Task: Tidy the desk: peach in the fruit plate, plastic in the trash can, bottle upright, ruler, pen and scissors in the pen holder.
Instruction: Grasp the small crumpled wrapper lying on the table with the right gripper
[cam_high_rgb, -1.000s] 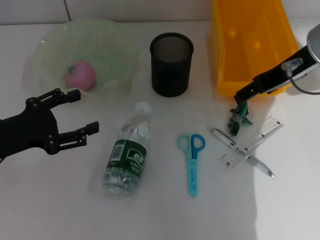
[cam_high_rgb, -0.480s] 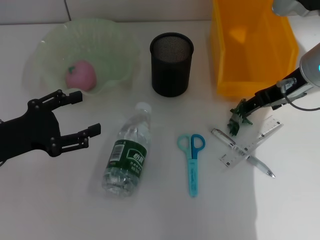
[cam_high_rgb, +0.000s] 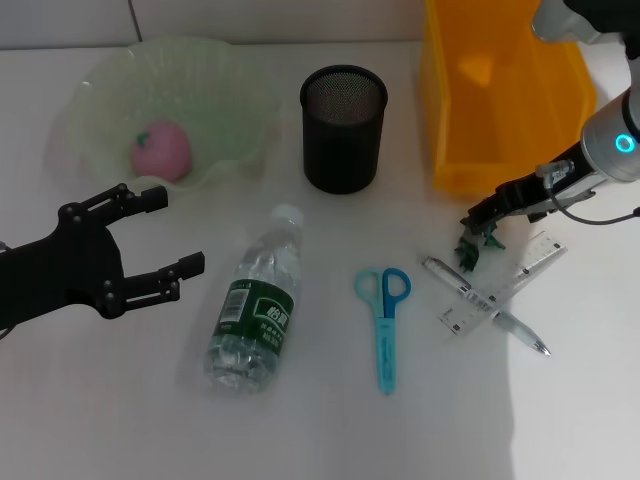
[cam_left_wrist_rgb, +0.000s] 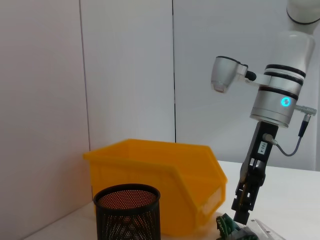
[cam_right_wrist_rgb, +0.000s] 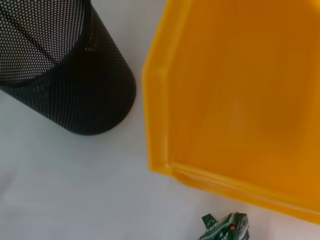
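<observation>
1. Right gripper (cam_high_rgb: 480, 215) low over the white table (cam_high_rgb: 120, 420), just in front of the yellow trash can (cam_high_rgb: 500, 90), fingers open at the crumpled green plastic (cam_high_rgb: 472, 245).
2. Plastic lying on the table surface at the fingertips. Seen in the left wrist view as a green wad (cam_left_wrist_rgb: 230, 227) under the dark fingers (cam_left_wrist_rgb: 245, 200), and at the frame edge in the right wrist view (cam_right_wrist_rgb: 227, 229), just outside the can's front wall (cam_right_wrist_rgb: 210, 175).
3. Left gripper (cam_high_rgb: 170, 235) hovering at the table's left side, fingers spread wide, holding nothing, between the fruit plate (cam_high_rgb: 215, 110) and the bottle (cam_high_rgb: 255, 315).
4. Peach (cam_high_rgb: 162, 152) lying inside the pale green fruit plate, at the rear left.
5. Bottle on its side, white cap toward the rear, green label up, in front of the black mesh pen holder (cam_high_rgb: 343, 128).
6. Pen holder upright, between plate and trash can; also visible in the left wrist view (cam_left_wrist_rgb: 127, 212) and the right wrist view (cam_right_wrist_rgb: 55, 65), beside the can.
7. Scissors (cam_high_rgb: 384, 320) flat on the table, blue-green handles toward the rear, right of the bottle.
8. Clear ruler (cam_high_rgb: 515, 275) and silver pen (cam_high_rgb: 480, 300) crossed over one another, touching, right of the scissors and just in front of the plastic.
</observation>
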